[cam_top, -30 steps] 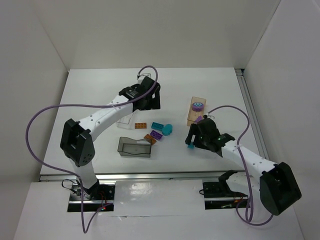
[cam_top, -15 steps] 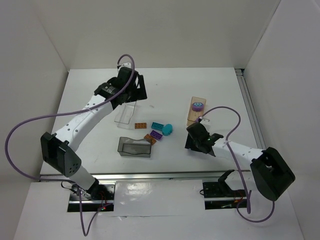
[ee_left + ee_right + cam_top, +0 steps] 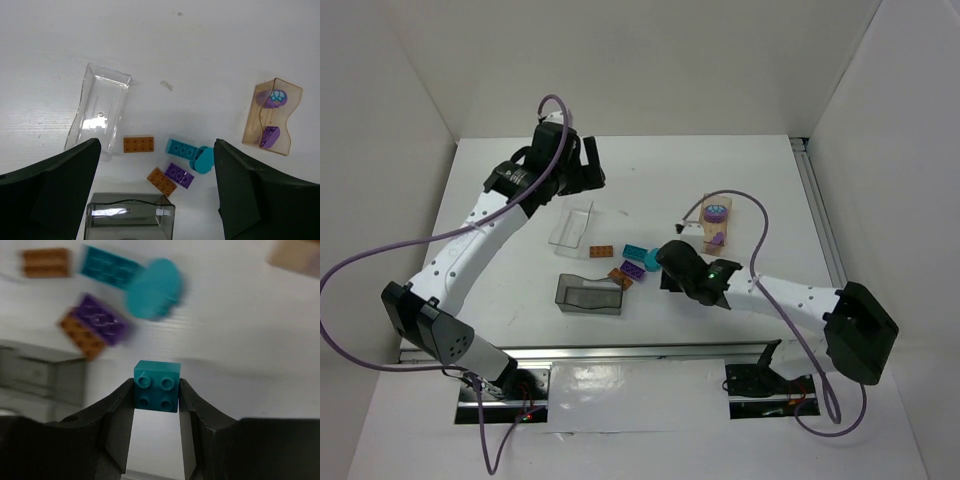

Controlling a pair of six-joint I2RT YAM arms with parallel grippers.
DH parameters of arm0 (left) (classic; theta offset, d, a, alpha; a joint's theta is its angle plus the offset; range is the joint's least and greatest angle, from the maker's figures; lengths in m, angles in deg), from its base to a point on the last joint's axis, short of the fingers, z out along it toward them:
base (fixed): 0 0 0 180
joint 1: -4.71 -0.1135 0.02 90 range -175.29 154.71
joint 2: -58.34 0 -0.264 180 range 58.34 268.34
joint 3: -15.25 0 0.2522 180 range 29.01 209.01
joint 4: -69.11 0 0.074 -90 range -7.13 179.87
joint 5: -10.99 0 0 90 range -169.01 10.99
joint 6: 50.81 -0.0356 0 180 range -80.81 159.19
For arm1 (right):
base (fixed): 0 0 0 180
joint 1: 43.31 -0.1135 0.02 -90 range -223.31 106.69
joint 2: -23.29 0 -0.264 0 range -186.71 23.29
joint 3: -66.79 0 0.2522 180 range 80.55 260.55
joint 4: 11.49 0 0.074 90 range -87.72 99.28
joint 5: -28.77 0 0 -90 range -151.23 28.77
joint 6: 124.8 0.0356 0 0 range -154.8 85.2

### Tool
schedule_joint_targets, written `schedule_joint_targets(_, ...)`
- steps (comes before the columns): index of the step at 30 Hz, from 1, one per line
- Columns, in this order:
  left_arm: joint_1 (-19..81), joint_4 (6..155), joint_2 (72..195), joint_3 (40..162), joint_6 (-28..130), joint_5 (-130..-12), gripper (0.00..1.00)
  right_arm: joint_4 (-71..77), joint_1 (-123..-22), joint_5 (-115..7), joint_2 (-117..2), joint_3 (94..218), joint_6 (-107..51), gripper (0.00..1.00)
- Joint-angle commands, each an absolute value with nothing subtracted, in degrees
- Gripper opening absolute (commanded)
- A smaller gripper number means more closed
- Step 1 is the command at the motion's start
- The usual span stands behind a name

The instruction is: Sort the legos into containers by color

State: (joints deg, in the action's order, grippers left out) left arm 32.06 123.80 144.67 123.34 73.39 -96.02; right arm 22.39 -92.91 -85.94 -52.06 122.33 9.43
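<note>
Between the right gripper's (image 3: 156,395) clamping fingers one teal square brick (image 3: 156,385) is sitting; ahead, now nearer, two orange bricks (image 3: 138,144) (image 3: 161,181), one purple brick (image 3: 179,175) and two teal pieces (image 3: 181,149) (image 3: 204,160) are lying. Left gripper (image 3: 156,150), pulled back, is hanging spread.

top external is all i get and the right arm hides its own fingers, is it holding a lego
Observer: Yes. The right wrist view shows the right gripper shut on a teal brick with four studs, held above the table.
Operator: ok, anything in the clear tray
Observer: The left wrist view shows the clear tray, and no brick lies in it.
Operator: and the left gripper
Observer: In that same view the left gripper is open, its fingers wide apart at the frame's sides with nothing between them.
</note>
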Motion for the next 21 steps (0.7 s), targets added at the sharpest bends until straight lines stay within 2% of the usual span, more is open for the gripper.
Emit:
schedule_joint_targets(1, 29.9, 125.8, 142.4, 125.4, 72.2, -96.8, 1.00, 23.3, -101.7, -92.2, -52.0, 132.2, 7.8, 0.25)
schedule_joint_targets(7, 20.8, 132.0, 143.2, 126.6, 75.2, -94.0, 1.00, 20.2, -109.3, -90.6, -63.9, 146.1, 1.7, 0.25)
schedule_joint_targets(17, 10.9, 129.4, 133.2, 121.7, 76.5, -89.8, 1.00, 13.7, -111.1, -84.9, -81.7, 157.4, -1.1, 0.29)
schedule_joint_targets(19, 9.6, 129.4, 133.2, 121.7, 75.8, -88.4, 1.00, 13.7, -111.6, -84.9, -83.3, 158.4, -1.1, 0.41)
schedule_joint_targets(20, 9.6, 129.4, 133.2, 121.7, 75.8, -87.8, 1.00, 13.7, -111.6, -84.2, -83.8, 159.6, -1.1, 0.61)
schedule_joint_targets(21, 9.6, 129.4, 133.2, 121.7, 75.3, -87.8, 1.00, 14.4, -111.6, -84.2, -84.5, 159.7, -1.1, 0.69)
